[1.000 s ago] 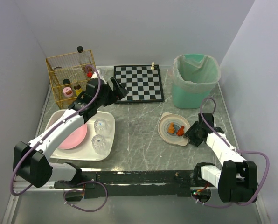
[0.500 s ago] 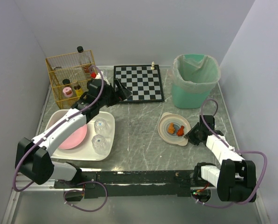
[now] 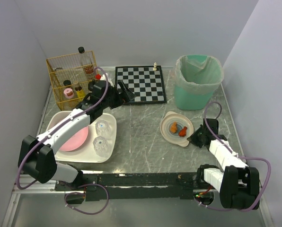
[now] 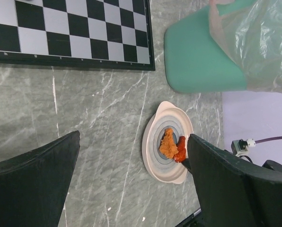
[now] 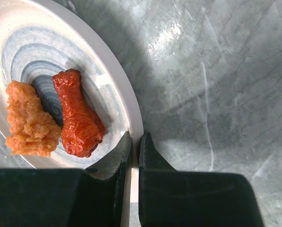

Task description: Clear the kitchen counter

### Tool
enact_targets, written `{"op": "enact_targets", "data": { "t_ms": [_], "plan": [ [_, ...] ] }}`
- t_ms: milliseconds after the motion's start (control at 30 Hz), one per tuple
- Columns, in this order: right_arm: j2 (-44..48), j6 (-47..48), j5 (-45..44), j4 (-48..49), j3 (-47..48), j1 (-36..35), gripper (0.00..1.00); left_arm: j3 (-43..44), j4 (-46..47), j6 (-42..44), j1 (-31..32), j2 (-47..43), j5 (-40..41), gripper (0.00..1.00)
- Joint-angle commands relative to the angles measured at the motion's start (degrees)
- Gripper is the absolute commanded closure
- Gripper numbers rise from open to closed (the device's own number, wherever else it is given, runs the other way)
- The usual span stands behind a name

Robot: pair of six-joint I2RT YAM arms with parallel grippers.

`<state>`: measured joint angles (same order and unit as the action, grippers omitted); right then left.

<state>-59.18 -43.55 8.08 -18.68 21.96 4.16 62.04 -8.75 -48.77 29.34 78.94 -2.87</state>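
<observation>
The right gripper (image 5: 135, 142) is clamped on the rim of a round, glazed plate (image 5: 110, 80), jaws almost meeting. The left gripper (image 4: 134, 139) hangs fully spread, holding nothing. The black fingers hide the pinched edge. The plate lies on the kitchen counter (image 5: 216, 94), grey veined marble, carrying a glossy red drumstick (image 5: 79, 118) and a crumbly orange piece (image 5: 27, 123).

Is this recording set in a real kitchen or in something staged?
Likely a mock kitchen in a test booth: a marble-patterned counter, a tub of dishes and a plate of food, with plain walls close around.
</observation>
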Motion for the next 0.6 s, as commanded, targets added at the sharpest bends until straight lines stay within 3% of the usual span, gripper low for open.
{"op": "enact_targets", "data": {
  "t_ms": [0,300,567],
  "plan": [
    [3.45,1.8,2.82,0.05,-0.25,0.49,1.0,0.1,4.27,-0.09,0.28,2.27,-3.8,0.01],
    [6.44,7.16,8.61,-3.99,5.63,0.49,1.0,5.37,4.01,4.74,6.77,10.44,-5.12,0.01],
    [8.55,8.13,12.75,-7.07,10.91,0.49,1.0,3.35,7.52,3.78,10.56,13.17,-6.08,0.01]
  ]
}}
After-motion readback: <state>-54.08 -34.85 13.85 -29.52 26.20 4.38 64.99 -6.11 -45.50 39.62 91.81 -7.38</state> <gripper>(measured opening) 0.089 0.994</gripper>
